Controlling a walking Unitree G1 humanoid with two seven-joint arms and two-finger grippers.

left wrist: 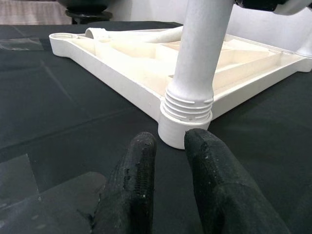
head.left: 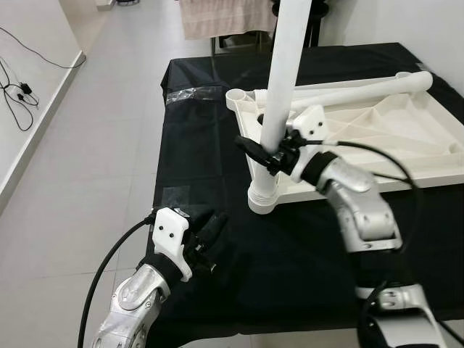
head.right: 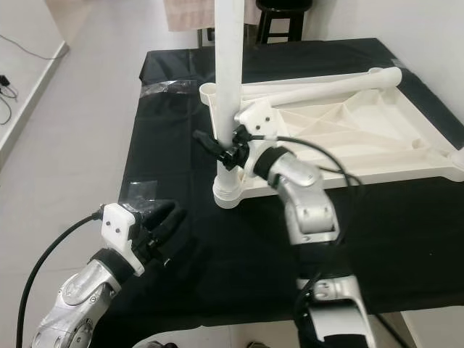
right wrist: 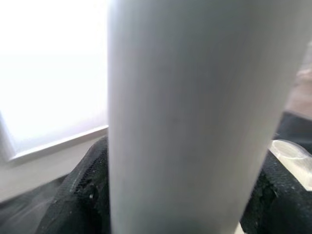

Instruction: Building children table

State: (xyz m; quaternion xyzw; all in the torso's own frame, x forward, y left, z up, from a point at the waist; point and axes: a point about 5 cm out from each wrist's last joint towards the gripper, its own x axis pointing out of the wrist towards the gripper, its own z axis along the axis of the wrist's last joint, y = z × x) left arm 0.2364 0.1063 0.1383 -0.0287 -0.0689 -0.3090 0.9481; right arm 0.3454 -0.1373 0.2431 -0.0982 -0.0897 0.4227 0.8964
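A white children's table top (head.left: 435,156) lies upside down on a black-draped table. One white leg (head.left: 286,72) stands upright in its near-left corner socket (head.left: 263,197), with threads showing above the socket (left wrist: 189,105). My right gripper (head.left: 267,152) is shut on this leg a little above the socket, and the leg shows between its black fingers (right wrist: 80,195). A second white leg (head.left: 362,90) lies across the far side of the top. My left gripper (head.left: 212,228) rests low over the cloth in front of the socket, open by a narrow gap (left wrist: 170,146) and holding nothing.
The black cloth (head.left: 210,145) has clear tape patches (head.left: 190,93). Grey tiled floor runs along the table's left side, with cables (head.left: 18,94) by the wall. A dark stool (head.right: 283,14) and a hanging beige cloth (head.left: 225,18) stand behind the table.
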